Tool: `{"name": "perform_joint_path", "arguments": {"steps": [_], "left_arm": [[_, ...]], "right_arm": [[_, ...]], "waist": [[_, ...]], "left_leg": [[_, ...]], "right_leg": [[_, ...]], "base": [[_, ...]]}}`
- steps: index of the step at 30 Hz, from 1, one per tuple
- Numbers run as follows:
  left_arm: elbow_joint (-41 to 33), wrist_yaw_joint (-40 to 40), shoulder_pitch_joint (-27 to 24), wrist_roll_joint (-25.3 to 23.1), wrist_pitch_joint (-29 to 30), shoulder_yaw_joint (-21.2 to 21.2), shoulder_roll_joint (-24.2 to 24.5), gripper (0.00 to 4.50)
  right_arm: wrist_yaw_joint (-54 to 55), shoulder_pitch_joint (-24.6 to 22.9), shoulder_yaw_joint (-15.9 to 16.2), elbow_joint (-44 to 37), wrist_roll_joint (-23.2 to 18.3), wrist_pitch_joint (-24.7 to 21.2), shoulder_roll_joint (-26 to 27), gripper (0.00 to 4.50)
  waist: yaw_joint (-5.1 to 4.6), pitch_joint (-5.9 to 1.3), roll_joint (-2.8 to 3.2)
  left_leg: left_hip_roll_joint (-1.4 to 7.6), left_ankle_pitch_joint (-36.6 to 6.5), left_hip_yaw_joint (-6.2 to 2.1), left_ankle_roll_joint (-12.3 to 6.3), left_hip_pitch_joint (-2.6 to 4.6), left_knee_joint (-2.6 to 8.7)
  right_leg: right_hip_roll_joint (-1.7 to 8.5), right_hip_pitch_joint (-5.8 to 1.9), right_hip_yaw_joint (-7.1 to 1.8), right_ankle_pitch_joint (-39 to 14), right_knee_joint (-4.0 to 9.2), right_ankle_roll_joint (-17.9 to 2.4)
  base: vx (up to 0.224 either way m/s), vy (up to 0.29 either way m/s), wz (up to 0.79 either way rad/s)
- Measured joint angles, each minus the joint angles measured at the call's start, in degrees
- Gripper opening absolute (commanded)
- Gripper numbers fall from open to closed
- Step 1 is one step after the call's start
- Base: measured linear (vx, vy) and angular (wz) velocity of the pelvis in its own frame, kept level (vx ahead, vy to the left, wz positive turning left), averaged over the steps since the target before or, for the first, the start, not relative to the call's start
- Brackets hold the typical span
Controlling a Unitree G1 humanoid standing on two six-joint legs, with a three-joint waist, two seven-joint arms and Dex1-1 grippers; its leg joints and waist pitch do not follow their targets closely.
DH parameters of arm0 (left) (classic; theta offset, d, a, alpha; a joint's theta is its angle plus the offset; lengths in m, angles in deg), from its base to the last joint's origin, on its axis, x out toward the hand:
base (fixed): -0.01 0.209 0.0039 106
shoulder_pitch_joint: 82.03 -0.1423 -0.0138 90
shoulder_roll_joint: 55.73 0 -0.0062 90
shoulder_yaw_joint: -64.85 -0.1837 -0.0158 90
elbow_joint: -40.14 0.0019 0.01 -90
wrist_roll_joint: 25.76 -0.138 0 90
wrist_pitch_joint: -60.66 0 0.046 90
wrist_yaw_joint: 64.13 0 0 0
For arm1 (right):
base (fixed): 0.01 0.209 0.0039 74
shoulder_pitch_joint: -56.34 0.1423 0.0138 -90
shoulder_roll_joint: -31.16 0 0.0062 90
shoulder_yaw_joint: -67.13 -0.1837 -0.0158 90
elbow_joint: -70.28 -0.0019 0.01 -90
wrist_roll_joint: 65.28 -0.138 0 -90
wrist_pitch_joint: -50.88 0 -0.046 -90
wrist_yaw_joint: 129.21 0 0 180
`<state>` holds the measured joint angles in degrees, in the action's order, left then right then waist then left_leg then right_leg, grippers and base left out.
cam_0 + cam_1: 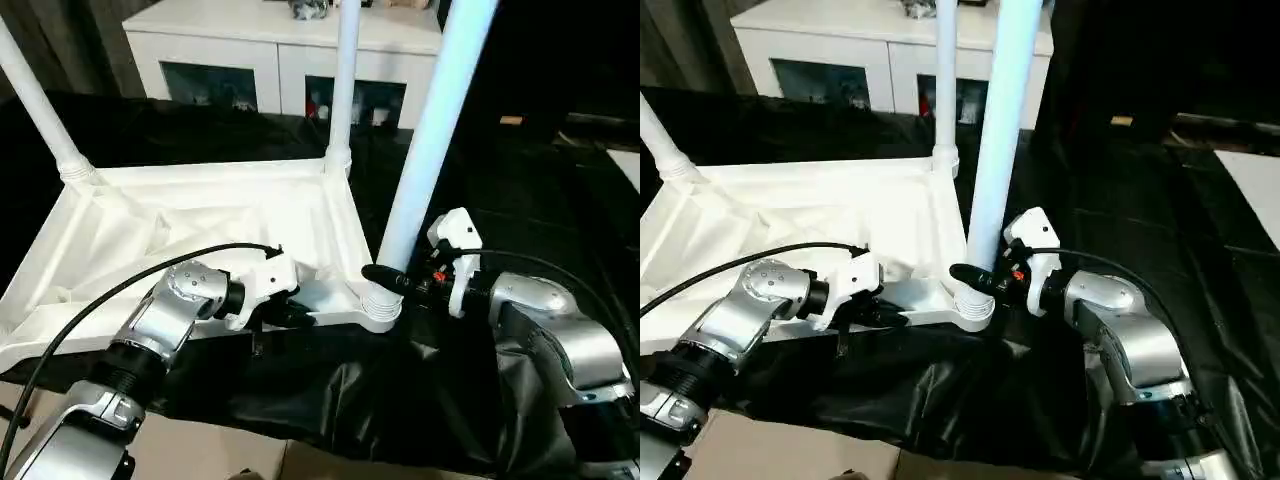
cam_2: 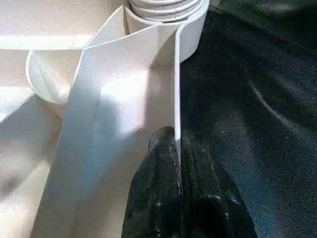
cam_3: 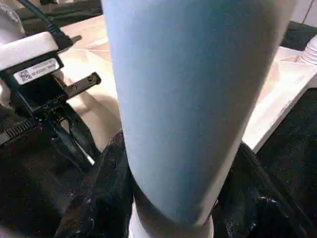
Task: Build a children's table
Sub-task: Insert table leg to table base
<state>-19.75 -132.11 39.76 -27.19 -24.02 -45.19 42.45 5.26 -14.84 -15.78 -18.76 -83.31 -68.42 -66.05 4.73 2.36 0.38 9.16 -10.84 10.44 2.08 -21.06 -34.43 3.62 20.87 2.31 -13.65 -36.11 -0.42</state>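
Note:
The white tabletop [image 1: 200, 215] lies upside down, ribbed side up, on the black-draped work table. Three white legs stand in its corner sockets: one at the far left [image 1: 35, 100], one at the far right [image 1: 345, 80] and one at the near right [image 1: 430, 130]. My right gripper [image 1: 385, 278] is shut on the near right leg [image 3: 183, 99] just above its socket [image 1: 380, 305], a black finger [image 3: 106, 198] on either side. My left gripper [image 2: 177, 153] is shut on the tabletop's thin near rim [image 2: 177, 89], a short way left of that socket.
A white glass-door cabinet [image 1: 280, 50] stands behind the work table. Black cloth [image 1: 520, 200] covers the table and hangs over its near edge. A black cable [image 1: 120, 290] loops over my left forearm. Pale floor [image 1: 200, 450] shows below.

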Motion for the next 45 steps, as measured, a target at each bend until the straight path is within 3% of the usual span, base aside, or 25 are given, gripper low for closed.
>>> {"name": "perform_joint_path", "arguments": {"steps": [8, 16, 20, 22, 26, 33, 38, 42, 45], "left_arm": [[0.27, -0.02, 0.0, -0.06, 0.0, 0.0, 0.17, 0.0], [0.39, -0.04, -0.01, -0.07, -0.25, -0.01, 0.3, 0.0], [0.06, 0.0, -0.03, -0.07, -0.25, 0.0, 0.33, 0.0], [-0.4, 0.18, -0.34, -0.06, -0.25, 0.09, 0.48, 0.0], [-1.01, 1.36, -0.94, -0.06, -0.25, 1.07, 0.43, 0.0], [-2.4, 2.25, -1.42, 0.0, -0.11, 1.11, -0.26, 0.0], [-2.67, 2.3, -1.6, 0.05, -0.11, 1.12, -0.33, 0.0], [-2.68, 2.23, -1.61, 0.05, -0.11, 1.11, -0.42, 0.0], [-2.68, 2.11, -1.61, 0.05, -0.13, 1.11, -0.38, 0.0]], "right_arm": [[-1.16, 0.55, 0.18, 1.79, 0.14, 0.91, -0.03, 1.84], [-3.42, -0.21, 2.38, 1.91, 2.58, 7.53, -1.43, 1.84], [-1.76, -2.4, 0.29, 1.52, 1.91, 9.72, 0.45, 1.84], [0.43, -4.23, -2.35, 1.48, 0.23, 10.68, 2.89, 1.84], [4.75, -6.45, -6.1, 2.34, -3.16, 11.33, 7.16, 1.84], [6.41, -10.81, -7.45, -0.06, -4.19, 15.34, 8.11, 1.84], [6.8, -13.34, -6.16, -3.18, -2.06, 17.63, 6.87, 1.84], [5.15, -12.03, -1.52, -5.44, 2.63, 18.16, 2.11, 1.84], [4.02, -10.71, -0.79, -5.56, 3.23, 16.65, 1.03, 1.84]], "waist": [[-0.25, -0.25, -0.3], [-0.61, -0.38, -0.5], [-0.6, -0.34, -0.48], [-0.65, -0.31, -0.46], [-1.2, 0.08, 0.13], [-1.04, 0.21, 0.67], [-0.97, 0.21, 0.89], [-0.93, 0.21, 0.93], [-0.85, 0.21, 0.91]], "left_leg": [[0.0, 0.01, 0.01, 0.02, 0.05, 0.07], [0.0, 0.01, 0.01, 0.02, 0.04, 0.13], [0.0, 0.01, 0.01, 0.02, 0.0, 0.22], [0.0, 0.01, 0.01, 0.02, -0.01, 0.24], [-0.02, 0.01, 0.04, 0.02, -0.06, 0.23], [-0.02, 0.01, 0.08, 0.02, -0.21, 0.5], [-0.02, 0.01, 0.11, 0.02, -0.25, 0.57], [-0.02, 0.01, 0.11, 0.02, -0.24, 0.61], [-0.02, 0.01, 0.11, 0.02, -0.23, 0.67]], "right_leg": [[0.0, -0.01, -0.01, 0.0, 0.0, 0.0], [-0.01, 0.01, -0.01, -0.01, 0.03, 0.02], [-0.02, 0.08, 0.01, -0.02, 0.05, 0.03], [-0.02, 0.1, 0.0, -0.02, 0.06, 0.03], [0.0, 0.13, -0.03, 0.03, 0.15, -0.04], [-0.01, 0.21, 0.03, 0.01, 0.47, -0.02], [-0.01, 0.21, 0.04, 0.02, 0.62, -0.02], [-0.01, 0.15, 0.06, 0.02, 0.75, -0.02], [-0.01, 0.15, 0.08, 0.02, 0.78, -0.02]], "base": [[0.0, 0.0, 0.0], [0.0, 0.0, 0.0], [0.0, 0.0, 0.0], [0.0, 0.0, 0.0], [0.0, 0.0, 0.0], [0.0, 0.0, 0.0], [0.0, 0.0, 0.0], [0.0, 0.0, 0.0], [0.0, 0.0, 0.0]]}}
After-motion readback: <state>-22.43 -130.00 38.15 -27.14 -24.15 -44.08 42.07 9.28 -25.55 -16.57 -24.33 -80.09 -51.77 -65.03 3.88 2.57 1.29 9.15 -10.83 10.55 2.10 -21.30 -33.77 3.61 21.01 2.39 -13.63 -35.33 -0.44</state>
